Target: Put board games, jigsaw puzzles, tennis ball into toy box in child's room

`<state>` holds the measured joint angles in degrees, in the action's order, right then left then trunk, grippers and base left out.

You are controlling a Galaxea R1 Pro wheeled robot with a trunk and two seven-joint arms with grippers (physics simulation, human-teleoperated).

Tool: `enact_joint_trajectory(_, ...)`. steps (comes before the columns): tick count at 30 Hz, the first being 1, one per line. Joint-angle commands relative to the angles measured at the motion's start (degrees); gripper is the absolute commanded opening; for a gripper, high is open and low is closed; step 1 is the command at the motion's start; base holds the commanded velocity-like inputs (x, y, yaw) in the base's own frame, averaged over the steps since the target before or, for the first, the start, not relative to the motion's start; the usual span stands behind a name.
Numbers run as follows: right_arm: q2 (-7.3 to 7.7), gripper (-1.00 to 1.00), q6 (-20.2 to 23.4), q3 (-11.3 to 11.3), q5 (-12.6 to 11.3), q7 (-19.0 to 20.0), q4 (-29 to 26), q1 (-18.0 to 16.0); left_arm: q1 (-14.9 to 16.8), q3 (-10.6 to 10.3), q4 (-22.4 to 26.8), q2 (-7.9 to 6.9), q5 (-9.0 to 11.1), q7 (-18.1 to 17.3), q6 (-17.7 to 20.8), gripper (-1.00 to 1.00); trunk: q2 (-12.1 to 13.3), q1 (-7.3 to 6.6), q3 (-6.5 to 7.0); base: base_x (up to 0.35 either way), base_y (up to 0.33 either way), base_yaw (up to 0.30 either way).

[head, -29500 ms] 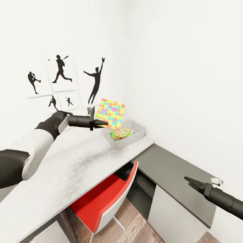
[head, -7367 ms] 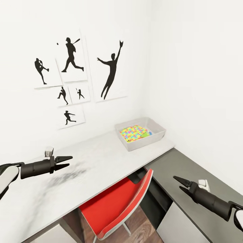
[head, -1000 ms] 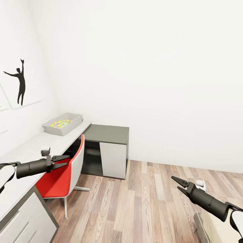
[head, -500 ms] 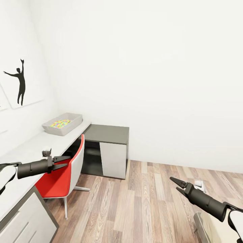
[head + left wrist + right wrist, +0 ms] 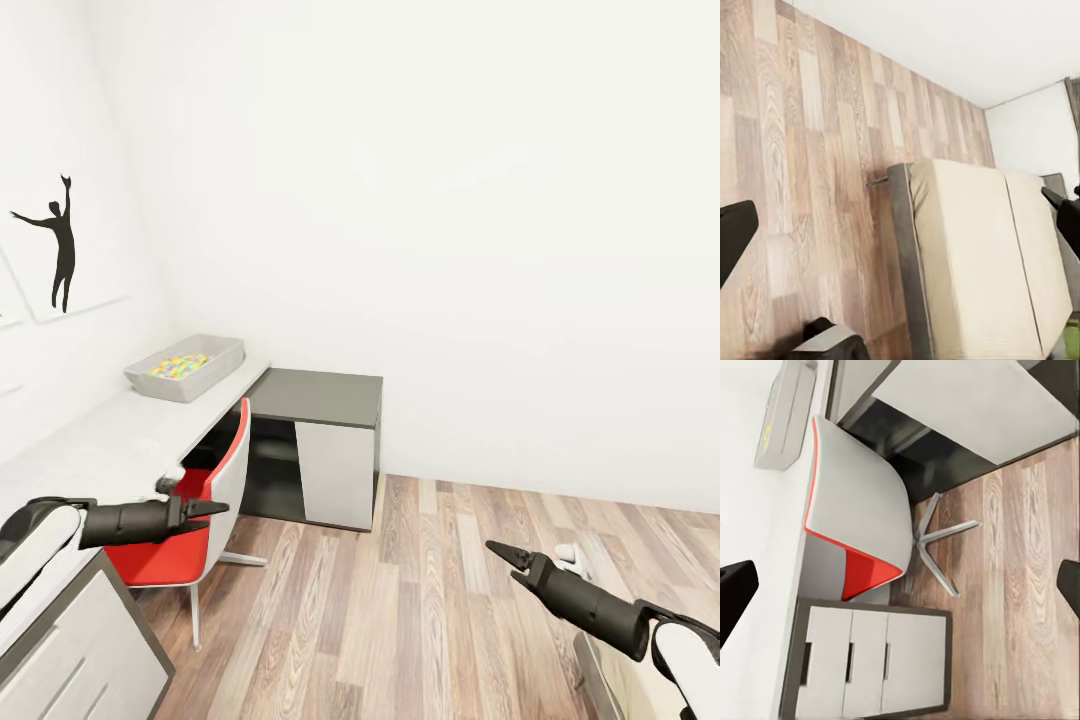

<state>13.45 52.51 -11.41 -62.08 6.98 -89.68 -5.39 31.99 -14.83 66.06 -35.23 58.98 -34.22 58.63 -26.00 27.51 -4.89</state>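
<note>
1. The left gripper [image 5: 212, 507] is hanging in the air by the edge of the table [image 5: 90, 440], just in front of the red chair [image 5: 205, 505]; its two fingers are standing slightly apart with nothing between them.
2. The right gripper [image 5: 497, 550] is hovering over the wood floor [image 5: 400, 610], well apart from the furniture, its fingers spread a little and holding nothing.
3. In the left wrist view the beige bed [image 5: 975, 262] with its grey frame edge is lying on the plank floor.
4. In the right wrist view the chair [image 5: 855, 517] is sitting tucked beside the table's white drawers [image 5: 870, 667].
5. The toy box [image 5: 186, 366] is resting on the far end of the table near the wall corner, and multicolour jigsaw puzzles [image 5: 178, 365] are lying inside it.
6. A dark grey cabinet [image 5: 318, 395] is standing beside that end of the table, and a black silhouette print [image 5: 55, 250] is hanging on the left wall.
</note>
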Motion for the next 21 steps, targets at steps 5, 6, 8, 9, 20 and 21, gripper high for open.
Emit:
enact_joint_trajectory(5,-0.32,1.0,0.2,2.1,1.1,-3.2,1.5,-0.1,-0.5,-2.7,-5.2,-0.05,-3.3,0.2,-0.1,1.0,-0.1,0.03,-0.12,0.0,0.0,0.0)
enact_joint_trajectory(6,-0.45,1.0,0.2,2.7,1.3,-3.8,2.0,-0.1,-0.9,-3.1,-6.5,-0.06,-3.9,0.3,-0.1,1.0,-0.1,0.03,-0.12,0.0,0.0,0.0)
enact_joint_trajectory(8,-0.68,1.0,0.2,3.8,1.7,-4.9,3.6,-0.1,-1.6,-3.9,-9.2,-0.04,-5.4,0.4,-0.3,1.0,-0.1,0.03,-0.12,0.0,0.0,0.0)
enact_joint_trajectory(9,-0.78,1.0,0.1,4.2,2.1,-5.4,4.7,-0.1,-2.0,-4.4,-10.6,-0.04,-6.2,0.4,-0.4,1.0,-0.1,0.03,-0.12,0.0,0.0,0.0)
enact_joint_trajectory(20,-2.48,1.0,-9.1,8.0,14.0,-7.1,28.9,-0.1,-5.1,-11.0,-29.9,4.08,-18.7,0.4,-15.8,1.0,-0.1,0.03,-0.12,0.0,0.0,0.0)
enact_joint_trajectory(21,-2.74,1.0,-10.7,8.7,15.6,-7.1,30.8,-0.1,-5.3,-11.5,-32.0,4.72,-19.6,0.5,-17.5,1.0,-0.1,0.03,-0.12,0.0,0.0,0.0)
